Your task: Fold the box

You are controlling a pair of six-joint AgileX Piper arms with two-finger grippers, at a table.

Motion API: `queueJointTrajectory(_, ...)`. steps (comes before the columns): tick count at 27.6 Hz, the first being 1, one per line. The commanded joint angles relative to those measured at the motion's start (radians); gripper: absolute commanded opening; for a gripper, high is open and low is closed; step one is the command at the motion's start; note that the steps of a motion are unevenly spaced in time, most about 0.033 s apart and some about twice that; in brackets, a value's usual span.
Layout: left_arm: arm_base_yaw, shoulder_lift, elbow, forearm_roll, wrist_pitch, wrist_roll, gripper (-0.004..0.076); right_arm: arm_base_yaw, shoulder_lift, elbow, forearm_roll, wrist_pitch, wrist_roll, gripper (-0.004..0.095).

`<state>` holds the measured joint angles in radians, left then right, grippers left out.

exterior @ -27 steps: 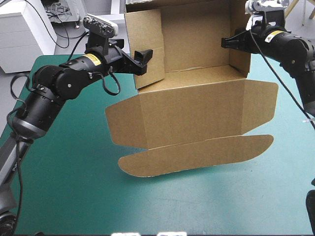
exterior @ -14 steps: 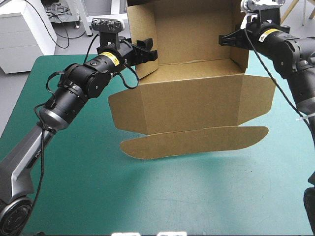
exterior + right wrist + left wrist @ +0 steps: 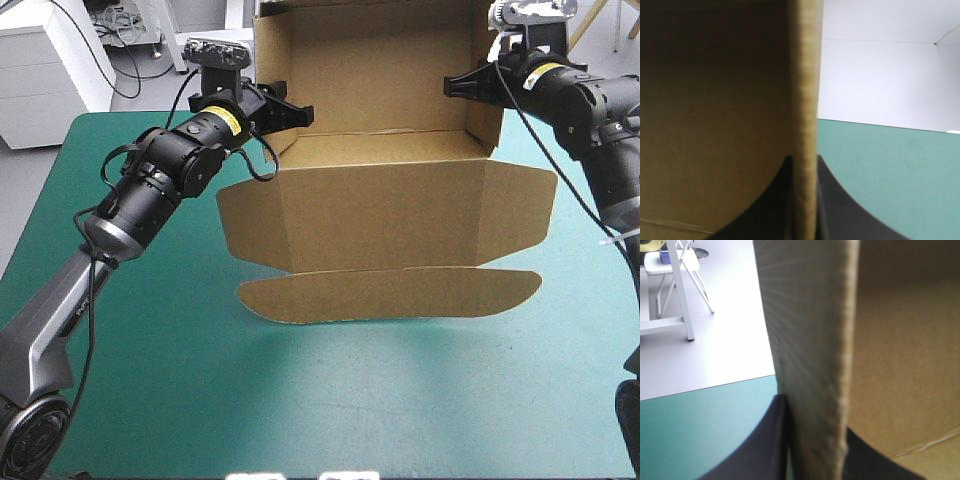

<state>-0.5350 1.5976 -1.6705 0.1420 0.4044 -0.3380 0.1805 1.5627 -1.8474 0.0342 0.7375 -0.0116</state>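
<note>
The brown box [image 3: 380,200] is held up over the far half of the table, its back and side walls raised and its lid panel and rounded front flap [image 3: 390,293] stretched toward me. My left gripper [image 3: 290,112] is shut on the upright left wall. In the left wrist view the wall's edge [image 3: 815,340] runs between the two black fingers of the left gripper [image 3: 815,440], which press it from both sides. My right gripper [image 3: 462,85] is shut on the right wall. In the right wrist view that wall's edge [image 3: 805,100] is pinched in the right gripper [image 3: 805,190].
The teal-green cover [image 3: 300,400] lies bare from the front flap to the near edge, with the flap's shadow on it. Both arms reach in from the table's left and right sides. The box's back wall is held up in the air.
My left gripper went from open beside the left wall to shut on it. That wall stayed upright, and the lid panel and flap shifted a little. The right gripper kept its hold.
</note>
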Motion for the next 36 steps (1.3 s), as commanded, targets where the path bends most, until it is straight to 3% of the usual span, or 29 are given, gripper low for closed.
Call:
queueJointTrajectory(1,-0.027,-0.046,-0.037,-0.046,-0.090,0.020,-0.0008,0.011,-0.012,-0.028,0.056,-0.025,-0.013,0.0000)
queueJointTrajectory(12,0.054,0.013,-0.037,-0.051,0.354,0.070,-0.0008,0.011,0.079,-0.028,0.086,0.232,-0.013,0.0000)
queueJointTrajectory(25,0.110,0.066,-0.037,-0.119,0.519,0.197,-0.0008,0.011,0.208,-0.027,0.161,0.443,-0.032,0.0000)
queueJointTrajectory(32,0.112,0.177,-0.037,-0.249,0.576,0.208,-0.0008,0.013,0.290,-0.027,0.191,0.426,0.012,0.0000)
queueJointTrajectory(36,0.089,0.244,-0.037,-0.276,0.561,0.214,-0.0008,0.053,0.308,-0.027,0.128,0.391,0.069,0.0000)
